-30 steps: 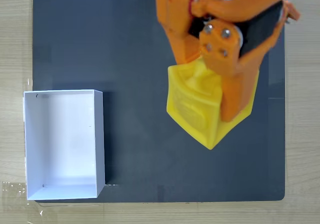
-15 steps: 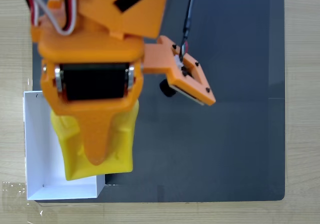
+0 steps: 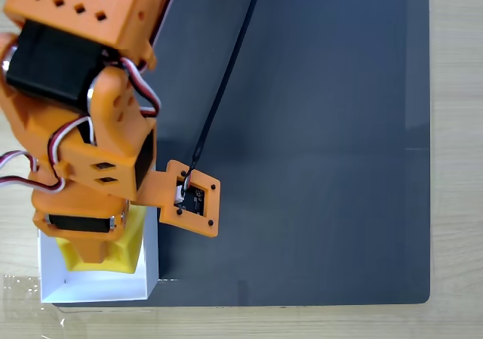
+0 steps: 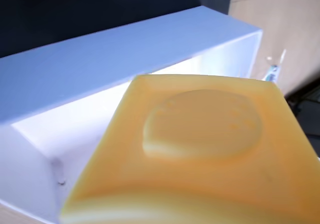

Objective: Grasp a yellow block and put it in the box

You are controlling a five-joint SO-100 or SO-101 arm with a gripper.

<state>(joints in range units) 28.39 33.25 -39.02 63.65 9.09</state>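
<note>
We saw the orange arm [image 3: 83, 120] reaching down over the box [image 3: 151, 267] in the fixed view, its bulk covering most of the box's upper part. The gripper [image 3: 98, 252] sat at the arm's lower end, above the box's interior. Its fingers were hidden under the arm's body, so we could not tell from that view how far apart they stood, nor whether they had hold of the yellow block [image 3: 128, 248]. We could make out only a band of yellow along the gripper's lower and right edges, lying inside the box's outline and near its right wall.

The wrist view gave us what the fixed view hid. There the yellow block [image 4: 200, 149] loomed close to the lens, one face with its raised rim and round stud turned toward the camera, blurred by nearness. Behind it ran the box [image 4: 125, 59], with its far wall and bright white floor plain to see, so the block was at or just above the opening. Whether it touched the floor, we could not tell.

Out from the box, the fixed view showed a dark mat [image 3: 317, 127] under its right side, a black cable [image 3: 226, 75] crossing the mat, and a wooden table [image 3: 456, 158] around the mat.
</note>
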